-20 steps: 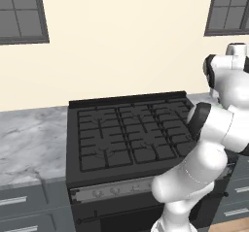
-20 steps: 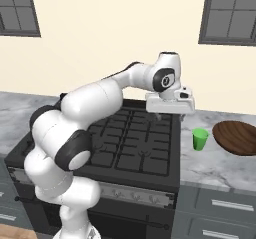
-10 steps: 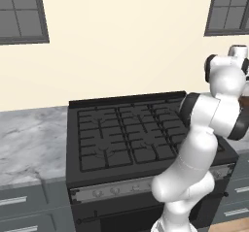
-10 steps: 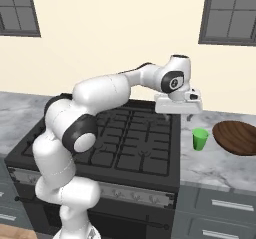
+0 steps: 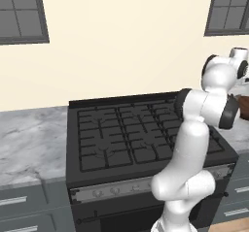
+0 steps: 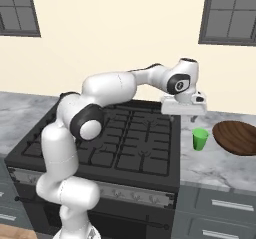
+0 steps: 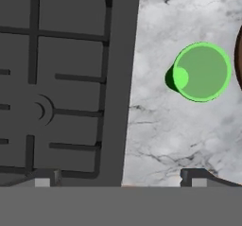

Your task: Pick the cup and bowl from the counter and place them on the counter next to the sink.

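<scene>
Here, open end effector point(image 6: 194, 118) near cup point(image 6: 200, 139)

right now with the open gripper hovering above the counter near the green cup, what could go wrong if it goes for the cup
1. The gripper hangs over bare marble counter at the stove's edge, not over the green cup. A straight descent would likely miss, or a finger could clip the rim and tip it.
2. The wooden bowl sits close beside the cup, so a finger coming down on that side could bump it.
</scene>
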